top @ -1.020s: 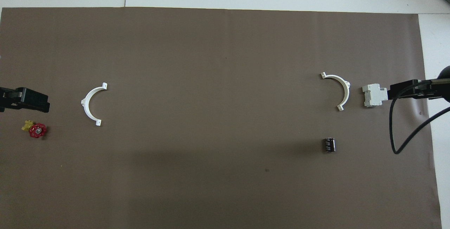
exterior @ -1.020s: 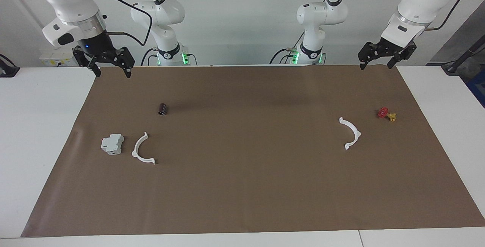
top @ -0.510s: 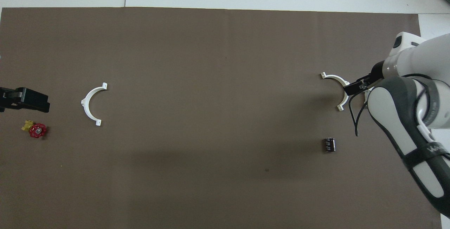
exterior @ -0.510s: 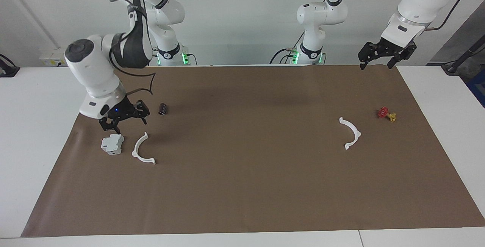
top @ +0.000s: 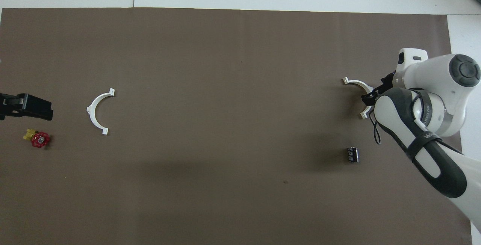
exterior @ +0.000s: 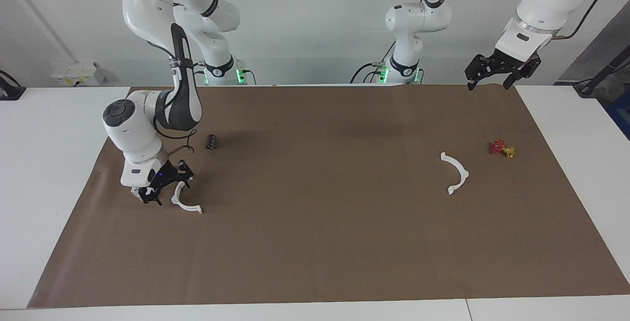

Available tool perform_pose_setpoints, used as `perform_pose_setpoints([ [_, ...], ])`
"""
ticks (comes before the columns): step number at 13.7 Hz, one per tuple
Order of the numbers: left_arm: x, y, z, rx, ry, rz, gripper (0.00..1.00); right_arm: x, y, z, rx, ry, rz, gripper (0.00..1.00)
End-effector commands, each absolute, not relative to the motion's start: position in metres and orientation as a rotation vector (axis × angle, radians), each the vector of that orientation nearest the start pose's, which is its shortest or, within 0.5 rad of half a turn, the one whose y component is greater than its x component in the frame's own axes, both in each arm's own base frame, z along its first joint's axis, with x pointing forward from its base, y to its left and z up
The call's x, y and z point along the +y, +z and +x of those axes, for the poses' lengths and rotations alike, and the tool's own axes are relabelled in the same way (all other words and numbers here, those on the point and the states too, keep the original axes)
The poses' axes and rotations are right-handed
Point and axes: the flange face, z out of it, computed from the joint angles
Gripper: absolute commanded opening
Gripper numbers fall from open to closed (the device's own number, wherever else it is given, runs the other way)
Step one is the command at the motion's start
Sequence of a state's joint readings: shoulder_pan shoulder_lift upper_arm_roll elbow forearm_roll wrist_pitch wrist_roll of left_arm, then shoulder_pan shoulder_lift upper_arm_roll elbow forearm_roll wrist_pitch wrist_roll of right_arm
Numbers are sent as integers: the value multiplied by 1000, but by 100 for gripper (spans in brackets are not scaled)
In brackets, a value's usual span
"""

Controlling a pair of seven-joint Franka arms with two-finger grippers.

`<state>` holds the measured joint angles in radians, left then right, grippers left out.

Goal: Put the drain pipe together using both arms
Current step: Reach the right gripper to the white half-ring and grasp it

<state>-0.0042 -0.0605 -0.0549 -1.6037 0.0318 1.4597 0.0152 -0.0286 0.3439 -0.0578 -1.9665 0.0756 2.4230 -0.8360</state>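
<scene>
Evidently light, thin and stiff, the white half-ring point(exterior: 183, 200) looked best pinched mid-arc; my right gripper point(exterior: 165, 188) straddled it, fingers spread, holding nothing; left gripper point(exterior: 494, 76) waited spread, empty.

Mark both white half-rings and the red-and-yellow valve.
White plastic half-ring at the left arm's end point(exterior: 459, 173) point(exterior: 185, 206): facing view, mid-arc.
White plastic half-ring at the right arm's end: facing view, lower arc.
Small red-and-yellow valve point(top: 40, 139): overhead view, red handwheel.

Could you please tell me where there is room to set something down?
The mat is bare between the right arm's half-ring and the left arm's half-ring. Crowded: the right gripper at its half-ring, dark cylinder nearby; valve by the other.
</scene>
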Motion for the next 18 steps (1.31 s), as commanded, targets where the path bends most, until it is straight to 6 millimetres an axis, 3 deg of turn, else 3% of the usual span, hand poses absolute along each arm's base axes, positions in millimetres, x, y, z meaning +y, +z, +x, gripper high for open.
perform_pose_setpoints([
  [1, -25, 634, 518, 92, 112, -3084, 100, -59, 299, 619, -1148, -218, -2929, 85],
  [2, -25, 634, 518, 92, 112, -3084, 100, -59, 297, 618, -1154, -214, -2925, 77],
  [5, -25, 634, 518, 92, 112, -3084, 100, -54, 292, 617, -1134, -232, -2939, 32],
  [6, -25, 634, 518, 92, 112, -3084, 100, -54, 288, 617, -1110, -227, -2946, 23],
  [8, -25, 634, 518, 92, 112, -3084, 100, -55, 281, 619, -1094, -239, -2957, 21],
  [10, -25, 634, 518, 92, 112, -3084, 100, -53, 280, 620, -1097, -247, -2959, 0],
  [12, -25, 634, 518, 92, 112, -3084, 100, -52, 287, 624, -1050, -247, -2970, 0],
  [14, -25, 634, 518, 92, 112, -3084, 100, -37, 314, 631, -925, -212, -2983, 0],
  [18, -25, 634, 518, 92, 112, -3084, 100, 39, 358, 634, -395, -100, -3058, 0],
])
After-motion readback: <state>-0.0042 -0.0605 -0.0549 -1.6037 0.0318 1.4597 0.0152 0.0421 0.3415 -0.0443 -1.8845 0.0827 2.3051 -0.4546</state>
